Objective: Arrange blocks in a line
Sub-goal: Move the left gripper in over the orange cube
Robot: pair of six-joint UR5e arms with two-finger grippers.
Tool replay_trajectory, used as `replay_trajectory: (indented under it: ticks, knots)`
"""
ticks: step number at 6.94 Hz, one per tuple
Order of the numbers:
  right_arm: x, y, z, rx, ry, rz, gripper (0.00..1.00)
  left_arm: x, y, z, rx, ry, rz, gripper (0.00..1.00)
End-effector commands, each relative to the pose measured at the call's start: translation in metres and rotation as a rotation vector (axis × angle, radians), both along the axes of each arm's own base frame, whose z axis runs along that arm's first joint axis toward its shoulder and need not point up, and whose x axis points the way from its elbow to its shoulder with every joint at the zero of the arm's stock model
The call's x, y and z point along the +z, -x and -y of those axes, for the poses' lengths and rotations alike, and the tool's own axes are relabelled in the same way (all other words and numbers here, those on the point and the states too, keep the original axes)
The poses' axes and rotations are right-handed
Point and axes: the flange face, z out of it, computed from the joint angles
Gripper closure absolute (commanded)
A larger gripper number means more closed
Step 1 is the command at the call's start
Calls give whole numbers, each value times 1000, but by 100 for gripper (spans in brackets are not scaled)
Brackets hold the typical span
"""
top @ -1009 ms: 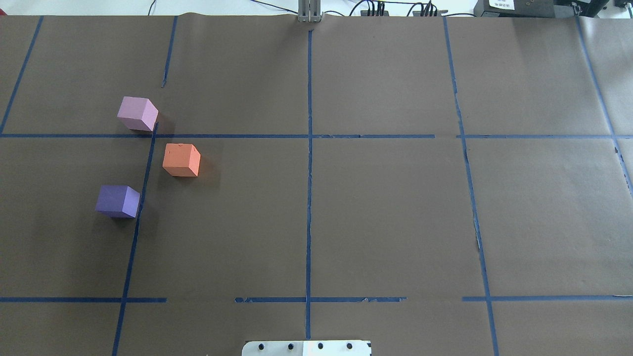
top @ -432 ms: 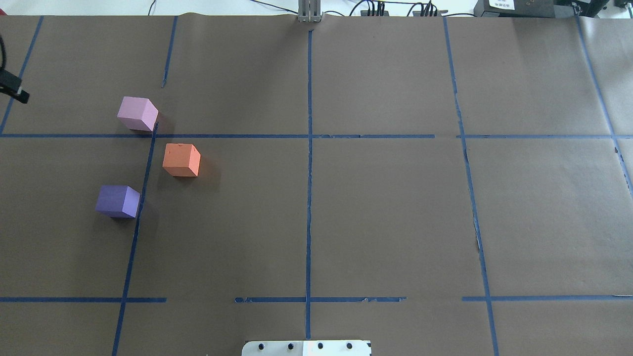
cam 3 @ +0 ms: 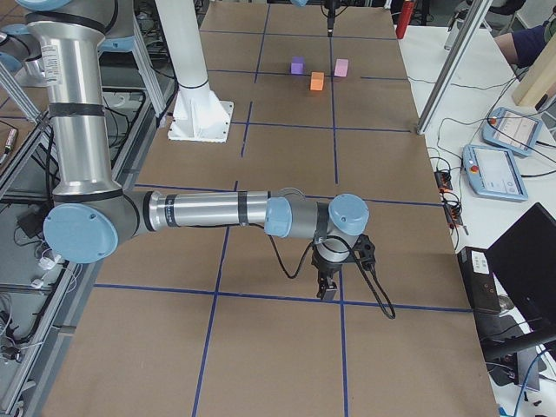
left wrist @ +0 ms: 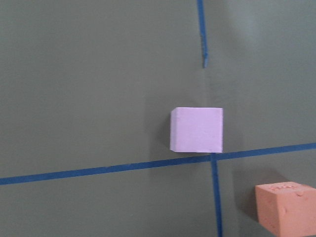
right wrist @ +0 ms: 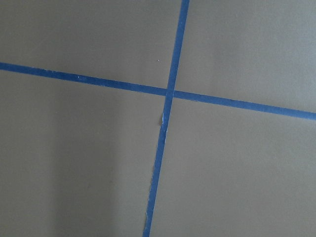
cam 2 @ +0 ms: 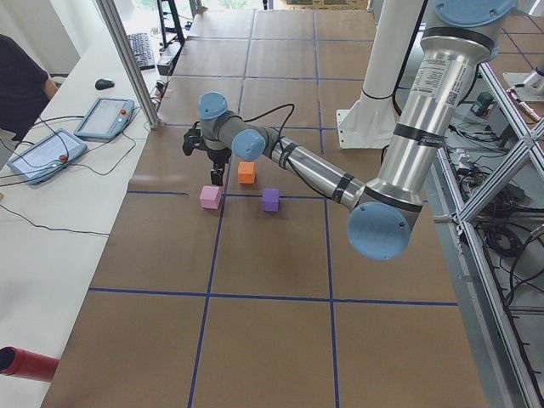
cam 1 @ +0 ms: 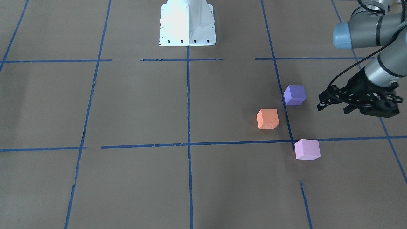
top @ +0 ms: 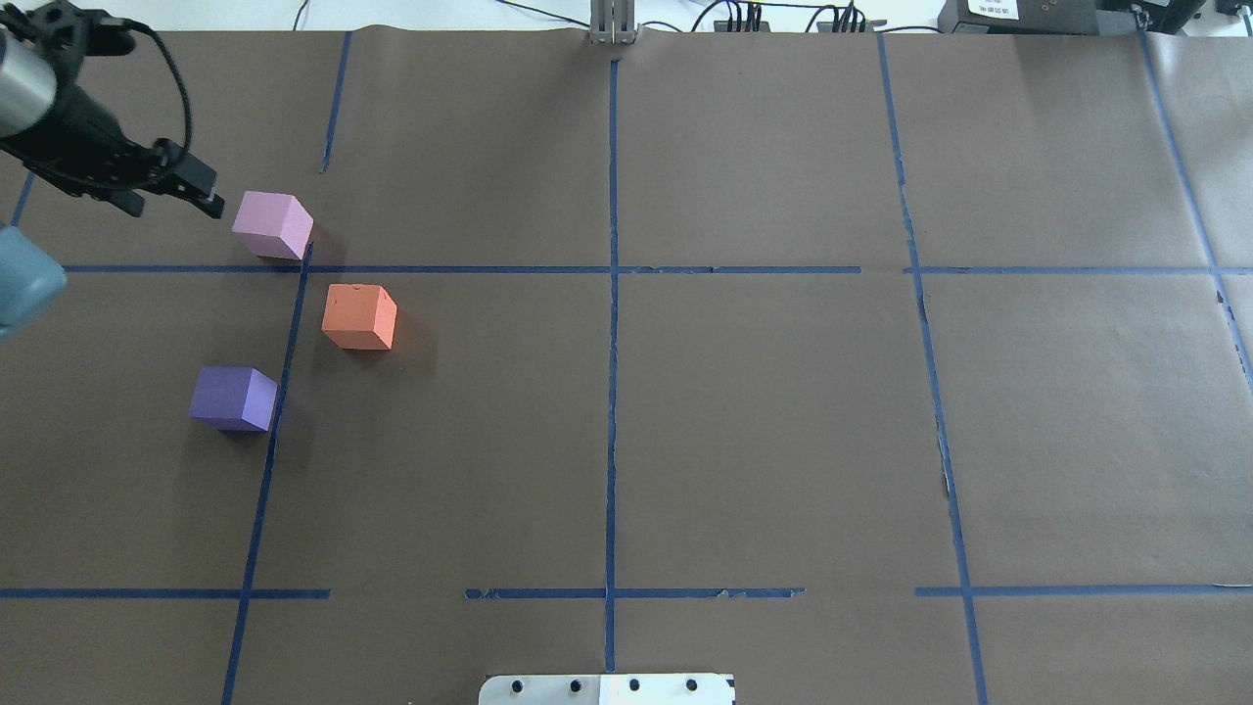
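Spread across the table (top: 783,411), gridded in tape (top: 612,392): wide bare room over the centre and the whole right half, with all three blocks gathered in the left half, well short of any edge.

Reaching in over the far-left corner: the left arm (cam 2: 310,166), angled down, apparently to start on the farthest block. Parked well apart at the opposite end, above a tape crossing: the right arm (cam 3: 208,211), out of the way and far from any block.

Poised near the pink block, not touching it: the left gripper (top: 168,204), fingers apart, holding nothing, with its wrist camera looking straight down on that block. Right gripper (cam 3: 328,291): parted or closed, impossible to tell from the side view alone.

Set in a bent row, none touching:
- Pink block (top: 272,225), farthest from the base, just beyond a tape crossing.
- Orange block (top: 359,316), midway in depth but bulged toward the centre, across a tape strip from the other two.
- Purple block (top: 233,399), nearest the base, just left of that strip.

Judged not yet a line. Probably fixed by shifting orange left or both end blocks toward the centre. Clear room around each block for a top-down grasp, tightest between pink and orange.
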Motion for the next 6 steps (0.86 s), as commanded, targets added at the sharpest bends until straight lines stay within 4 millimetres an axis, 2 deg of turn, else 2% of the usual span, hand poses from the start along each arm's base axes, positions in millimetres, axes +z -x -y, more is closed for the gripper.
replay_trajectory:
  ticks: [1, 2, 3, 4, 6]
  knots:
    - [0, 0, 0, 0, 0, 0, 0, -25, -85, -24, 25, 26, -7, 1]
    - [0, 0, 0, 0, 0, 0, 0, -22, -101, -28, 47, 34, 1, 1]
    - [0, 0, 0, 0, 0, 0, 0, -22, -115, -22, 58, 39, 6, 1]
    - [0, 0, 0, 0, 0, 0, 0, -23, -126, -17, 45, 64, 14, 1]
    - [0, 0, 0, 0, 0, 0, 0, -17, -145, -21, 14, 66, 55, 1]
